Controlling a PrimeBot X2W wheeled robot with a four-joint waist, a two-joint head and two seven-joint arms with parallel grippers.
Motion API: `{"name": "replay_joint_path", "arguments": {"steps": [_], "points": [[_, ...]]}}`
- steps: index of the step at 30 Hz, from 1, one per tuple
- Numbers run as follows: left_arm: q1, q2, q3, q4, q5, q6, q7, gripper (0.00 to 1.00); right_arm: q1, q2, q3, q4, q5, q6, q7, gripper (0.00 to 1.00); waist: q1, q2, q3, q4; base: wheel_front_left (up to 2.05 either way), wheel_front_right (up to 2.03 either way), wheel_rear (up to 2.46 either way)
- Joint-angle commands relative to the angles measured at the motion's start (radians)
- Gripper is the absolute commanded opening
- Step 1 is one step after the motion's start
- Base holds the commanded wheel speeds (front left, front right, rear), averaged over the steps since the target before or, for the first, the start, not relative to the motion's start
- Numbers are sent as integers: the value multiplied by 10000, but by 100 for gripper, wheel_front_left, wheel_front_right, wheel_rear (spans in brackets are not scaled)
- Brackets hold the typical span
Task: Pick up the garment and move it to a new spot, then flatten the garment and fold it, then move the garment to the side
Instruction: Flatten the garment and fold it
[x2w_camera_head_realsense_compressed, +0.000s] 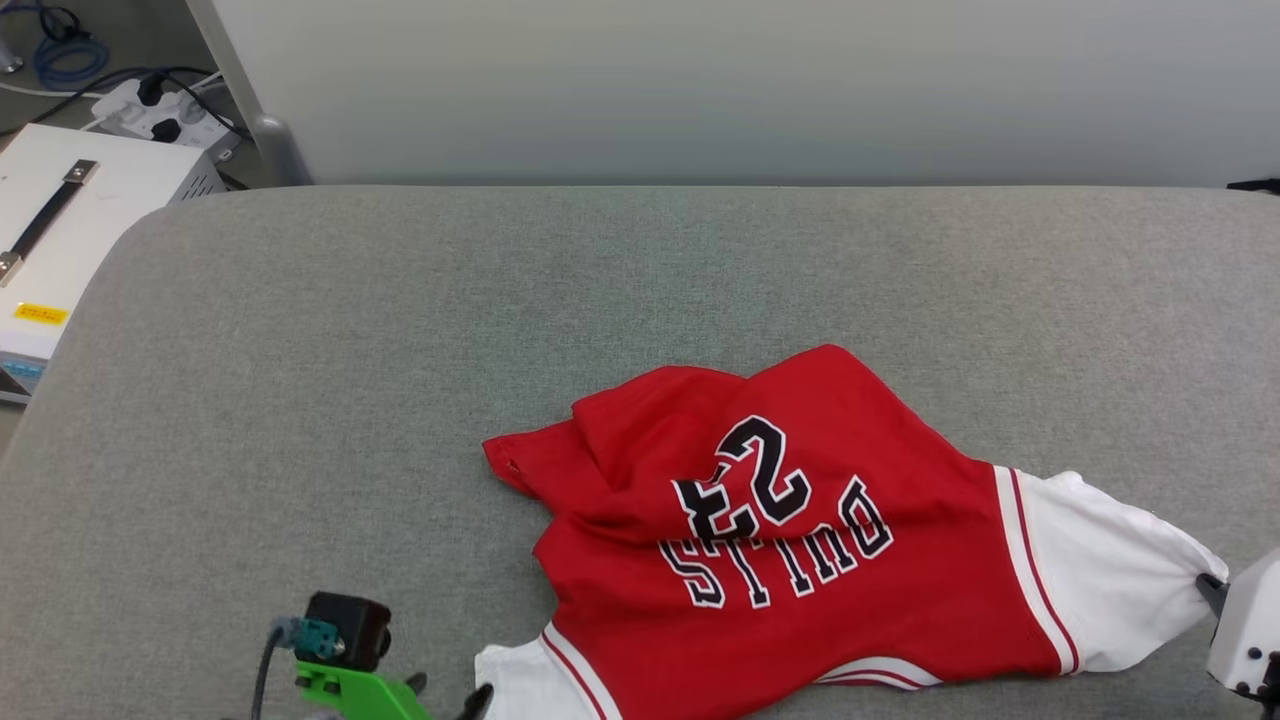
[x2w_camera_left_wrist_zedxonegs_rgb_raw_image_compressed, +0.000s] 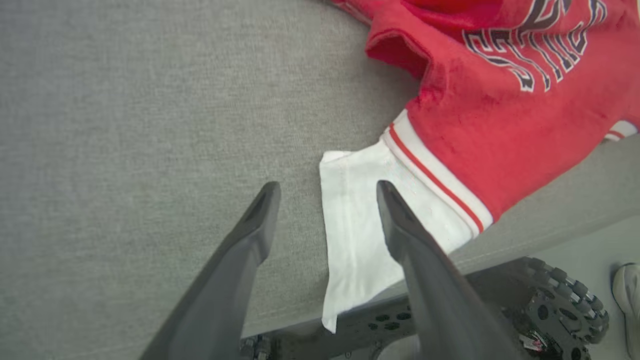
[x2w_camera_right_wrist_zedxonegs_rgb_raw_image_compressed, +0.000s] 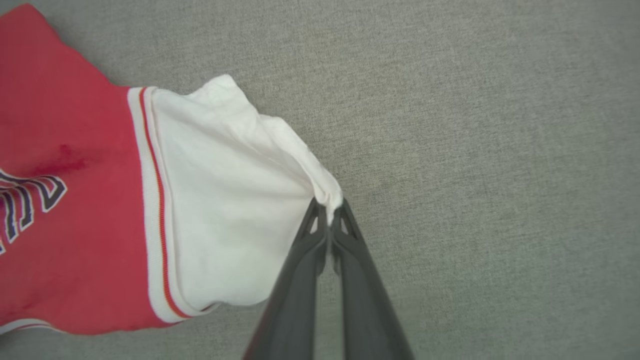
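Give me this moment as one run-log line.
right end effector: shut on shirt sleeve | left end effector: open, at other sleeve edge | shirt: crumpled, unfolded

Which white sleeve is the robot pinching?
The right-hand sleeve: the fingers of the right gripper are shut on its tip. The other sleeve lies loose by the open left gripper.

The left gripper (x2w_camera_left_wrist_zedxonegs_rgb_raw_image_compressed: 327, 186) has two long, smooth, dark grey fingers (x2w_camera_left_wrist_zedxonegs_rgb_raw_image_compressed: 240, 260) that narrow to blunt tips; by it sits a small black box (x2w_camera_head_realsense_compressed: 347, 628) with a teal plug (x2w_camera_head_realsense_compressed: 320, 637) and a grey cable (x2w_camera_head_realsense_compressed: 263, 670), mounted on a bright green bracket (x2w_camera_head_realsense_compressed: 360, 692); the right gripper (x2w_camera_right_wrist_zedxonegs_rgb_raw_image_compressed: 328, 205) has the same dark fingers (x2w_camera_right_wrist_zedxonegs_rgb_raw_image_compressed: 300, 290), with triangular cut-outs near the tips (one in each); its wrist housing (x2w_camera_head_realsense_compressed: 1250, 620) is white with small dark holes; lower down are a dark perforated plate (x2w_camera_left_wrist_zedxonegs_rgb_raw_image_compressed: 360, 325) and a wheel (x2w_camera_left_wrist_zedxonegs_rgb_raw_image_compressed: 565, 305) ringed with small rollers.
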Motion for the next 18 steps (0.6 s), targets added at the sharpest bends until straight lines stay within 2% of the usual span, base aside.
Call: {"name": "replay_joint_path", "arguments": {"steps": [1,10,18], "points": [[164,81,-133,-62,-117,-66,298,100,74,85,-11,-105,-115,-9,43,0,0,-1,69,-32,0,0,0],[-300,-331,-939,891,-207,-455,1343,100,-94,320,43,-429,-155,-9,79,0,0,-1,517,-14,0,0,0],[-887,-1110,-1789,2412,-128,-1223,1882,100,-199,392,98,-482,-208,-9,10,0,0,-1,768,-25,0,0,0]]}}
